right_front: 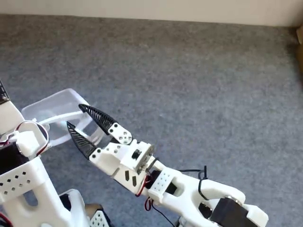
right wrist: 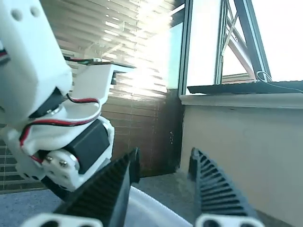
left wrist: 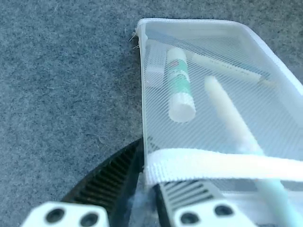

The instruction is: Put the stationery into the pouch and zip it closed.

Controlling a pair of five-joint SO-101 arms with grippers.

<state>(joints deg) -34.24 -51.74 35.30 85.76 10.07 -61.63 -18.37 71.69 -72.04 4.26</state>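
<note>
Above the grey carpeted worktop [right_front: 189, 71], close by the left arm, is held one white translucent mesh pouch [left wrist: 213, 142] with the stationery already inside it; the left tool [left wrist: 147, 194] is clenched on the pouch's near end, one black finger outside the mesh and the other beneath it; the right tool [right_front: 75, 116] hangs released, its two ribbed black fingers spread either side of the pouch's rim; whether the zip is drawn or not I cannot tell.

Likely trouble, as I judge it: the right tool may close on loose mesh instead of the zip pull, and a tug would then drag the pouch out of the left tool's narrow hold; if the mouth is unzipped, a tilt could let the contents slide out; the soft mesh may also bunch and jam the slider.

Count: one pouch; two tools; one white glue stick with a green label [left wrist: 179, 85]; two white pens, one thick [left wrist: 227, 111], one thin [left wrist: 226, 67]; one small pale block [left wrist: 154, 71] beside the glue stick, which I cannot identify.
</note>
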